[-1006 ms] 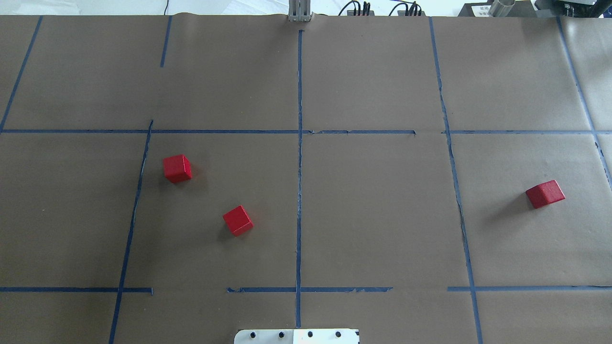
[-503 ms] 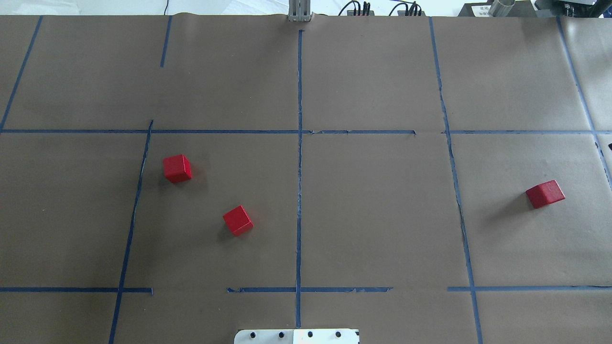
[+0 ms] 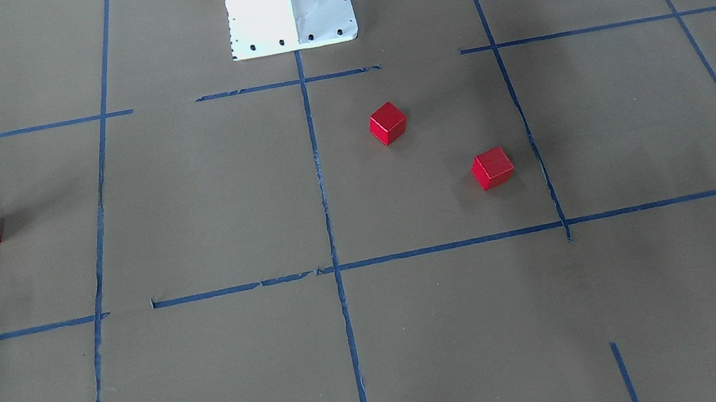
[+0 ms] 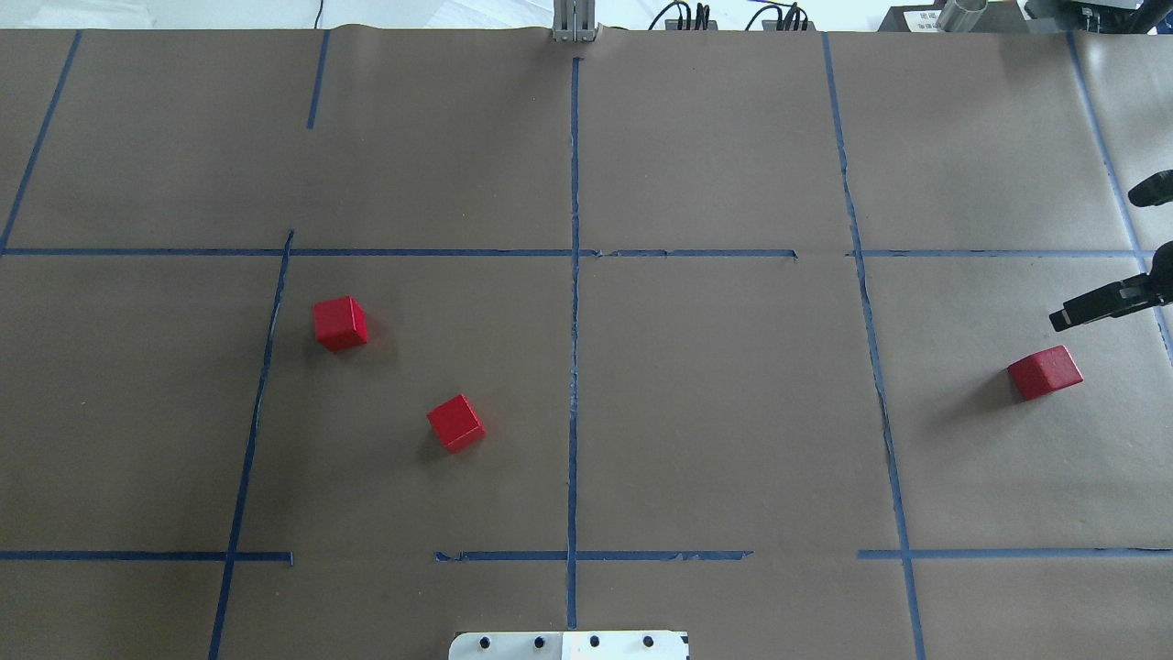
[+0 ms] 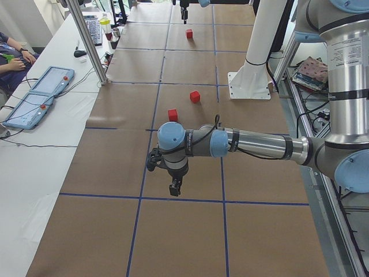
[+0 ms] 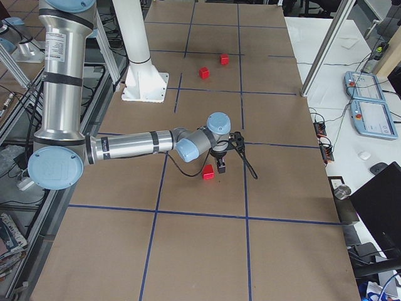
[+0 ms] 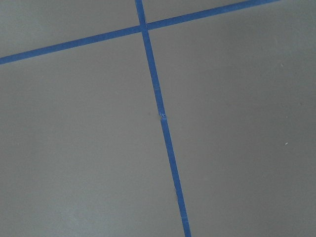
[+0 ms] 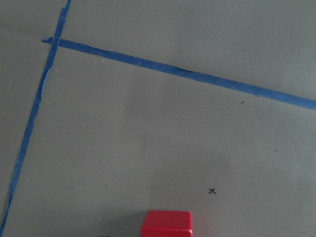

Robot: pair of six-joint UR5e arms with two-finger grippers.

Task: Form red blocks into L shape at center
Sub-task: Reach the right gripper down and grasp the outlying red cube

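Three red blocks lie apart on the brown paper. Two are left of the center [image 4: 641,403]: one [image 4: 339,323] near the left tape line, one [image 4: 455,423] closer to the middle line. The third [image 4: 1045,372] lies far right and also shows at the bottom of the right wrist view [image 8: 166,223]. My right gripper [image 4: 1058,320] comes in from the right edge, just beyond that block and apart from it [image 6: 220,169]; I cannot tell if it is open or shut. My left gripper [image 5: 174,189] hangs over bare paper far from the blocks, its state unclear.
The white robot base [image 4: 568,645] stands at the near middle edge. A metal post [image 5: 86,40] rises at the table's far edge. Teach pendants [image 5: 43,95] lie on the side table, and a person [image 5: 8,52] sits there.
My right gripper has come into the overhead view from the right edge, toward the far-right block. The three blocks have not moved.
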